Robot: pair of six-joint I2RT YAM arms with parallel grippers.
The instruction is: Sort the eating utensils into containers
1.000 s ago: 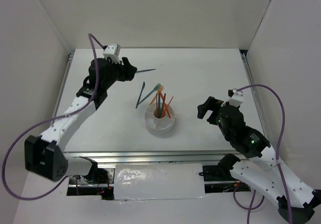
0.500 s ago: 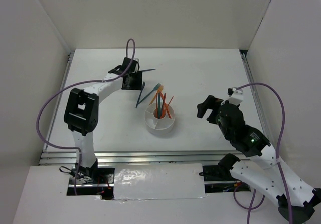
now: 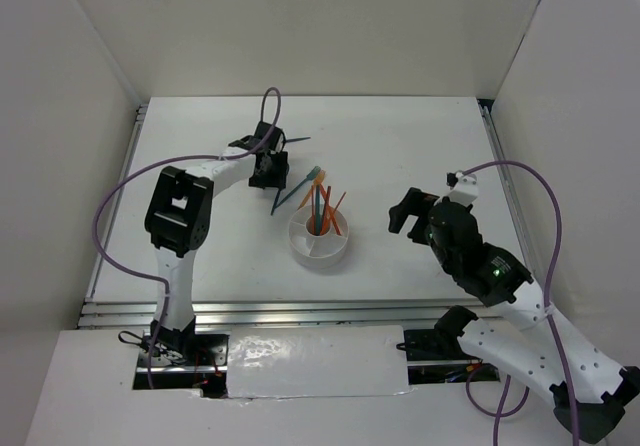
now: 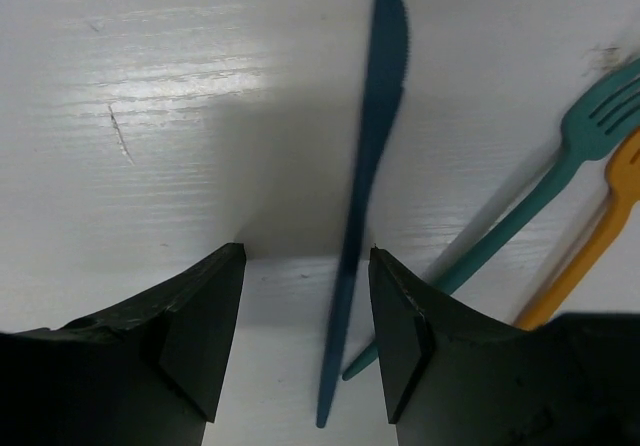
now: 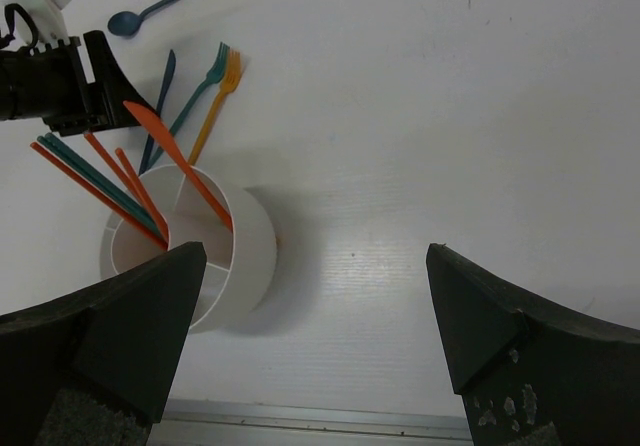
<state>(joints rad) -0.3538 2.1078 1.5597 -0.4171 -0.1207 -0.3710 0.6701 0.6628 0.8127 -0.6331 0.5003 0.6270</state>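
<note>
Where the dark blue knife (image 4: 372, 156) lies flat on the desk (image 4: 150, 116), just far-left of the white holder (image 3: 318, 262), its long axis runs straight away from the left hand (image 4: 305, 256). Handle end sits between the 2 spread fingers, nearer the one on the view's right. Teal fork (image 4: 560, 166) and orange fork (image 4: 590, 236) lie just beside. Right hand (image 3: 405, 213) gapes, well apart. Since 1 second ago, the left arm reached down to the knife from high above the desk.

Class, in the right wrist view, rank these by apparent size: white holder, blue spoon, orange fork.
Largest: white holder, though it is nearest the camera.
Then: blue spoon and orange fork, alike in length, so unranked.
</note>
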